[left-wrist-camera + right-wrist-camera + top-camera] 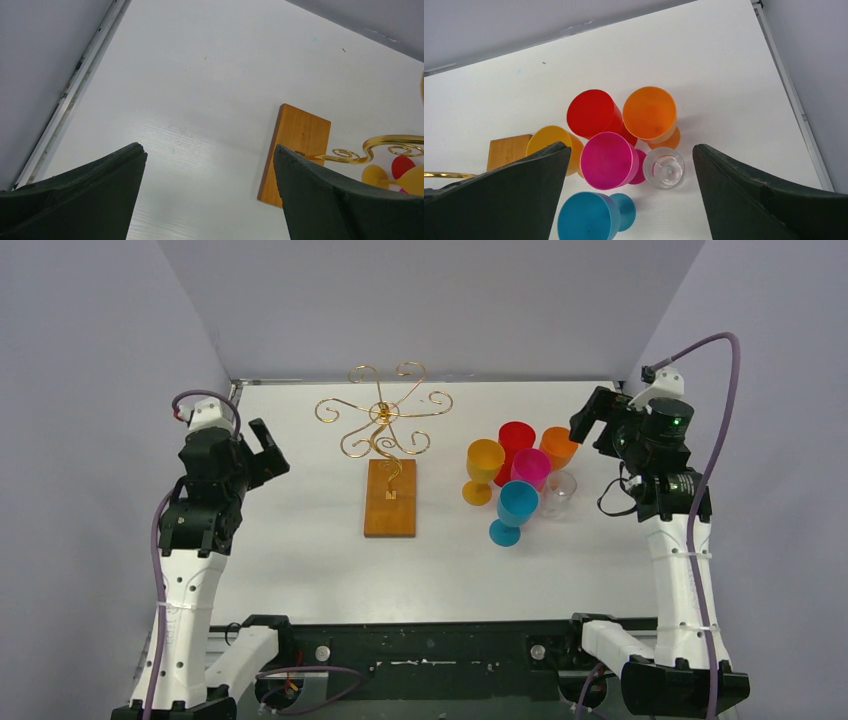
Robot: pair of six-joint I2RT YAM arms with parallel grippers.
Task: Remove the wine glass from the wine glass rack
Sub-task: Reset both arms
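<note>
**My fingers spread wide on both sides, gripping nothing**

My left gripper and right gripper both hover with fingers far apart. Under my right fingers six stemmed cups stand bunched on the white table. The magenta cup is in the middle, the red cup at its 11 o'clock, the orange cup at 1, the yellow cup at 9, the blue cup at 7. The clear wine glass stands upright just beside the magenta cup at 3. Past my left fingers, at 3 o'clock, lies the wooden base of the wine glass rack, gold scrolls above it. From overhead the rack stands mid-table, with the cups apart from it at its 3 o'clock.
</note>
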